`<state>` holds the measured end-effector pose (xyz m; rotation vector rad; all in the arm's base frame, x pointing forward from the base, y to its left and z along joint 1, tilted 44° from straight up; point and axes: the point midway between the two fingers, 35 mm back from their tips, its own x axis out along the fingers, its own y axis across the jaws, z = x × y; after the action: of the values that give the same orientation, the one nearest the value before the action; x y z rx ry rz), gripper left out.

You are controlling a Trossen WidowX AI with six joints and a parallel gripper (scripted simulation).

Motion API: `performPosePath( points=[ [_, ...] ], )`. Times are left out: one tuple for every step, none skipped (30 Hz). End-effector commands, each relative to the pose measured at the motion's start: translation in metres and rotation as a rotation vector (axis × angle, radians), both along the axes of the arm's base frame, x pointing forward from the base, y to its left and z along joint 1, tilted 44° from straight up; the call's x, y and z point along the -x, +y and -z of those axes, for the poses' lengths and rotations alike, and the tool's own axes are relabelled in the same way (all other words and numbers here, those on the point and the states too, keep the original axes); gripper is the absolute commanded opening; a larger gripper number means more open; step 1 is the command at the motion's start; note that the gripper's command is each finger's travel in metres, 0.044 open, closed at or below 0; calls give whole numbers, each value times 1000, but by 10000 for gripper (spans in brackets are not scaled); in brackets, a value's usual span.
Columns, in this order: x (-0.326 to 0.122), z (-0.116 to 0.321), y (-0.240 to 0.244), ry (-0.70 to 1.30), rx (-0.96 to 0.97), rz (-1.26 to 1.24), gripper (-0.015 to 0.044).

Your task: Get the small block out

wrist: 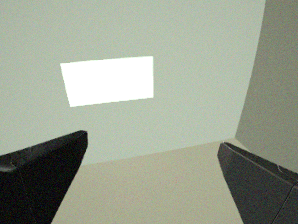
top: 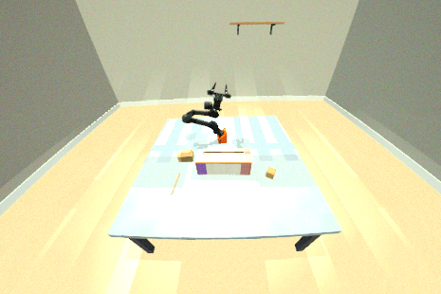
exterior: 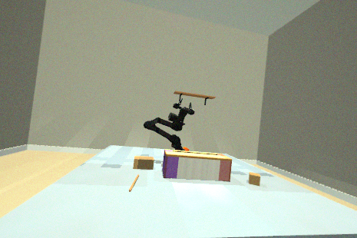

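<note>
The box (top: 223, 169) (exterior: 199, 169) stands mid-table, with a purple panel at the left end of its front, a pale middle and a reddish panel at the right end. Its top has a long narrow slot. I cannot make out the small block or the shelf inside. My gripper (top: 220, 86) (exterior: 185, 103) (wrist: 154, 144) is open and empty, raised high above and behind the box with its fingers pointing up. The wrist view shows only wall, ceiling and a bright light panel between the fingers.
A wooden block (top: 186, 156) (exterior: 143, 163) lies left of the box. A smaller wooden cube (top: 270, 173) (exterior: 254, 179) lies to its right. A thin wooden stick (top: 175, 183) (exterior: 133, 183) lies at the front left on the table (top: 222, 213) (exterior: 172, 215). A wall shelf (top: 257, 23) (exterior: 195, 94) hangs behind.
</note>
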<state>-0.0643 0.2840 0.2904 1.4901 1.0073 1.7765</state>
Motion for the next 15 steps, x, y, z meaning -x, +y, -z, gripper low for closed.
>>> performPosePath(
  points=[
    [-1, 1, 2, 2, 11, 4, 400],
    [-5, 5, 10, 10, 42, 18, 400],
    [-11, 11, 21, 23, 94, 41, 400],
    [-19, 20, 34, 40, 157, 70, 400],
    [-28, 28, 46, 59, 218, 101, 400],
    [-38, 37, 57, 80, 278, 133, 400],
    [-48, 46, 68, 101, 338, 166, 400],
    [-58, 55, 77, 124, 396, 201, 400],
    [-70, 65, 84, 149, 454, 237, 400],
    [-81, 75, 91, 174, 511, 275, 400],
    [-94, 85, 97, 202, 569, 316, 400],
    [-107, 95, 102, 231, 627, 358, 400],
    [-120, 105, 105, 262, 683, 401, 400],
    [-133, 116, 107, 293, 738, 446, 400],
    [-146, 126, 108, 325, 793, 491, 400]
  ],
)
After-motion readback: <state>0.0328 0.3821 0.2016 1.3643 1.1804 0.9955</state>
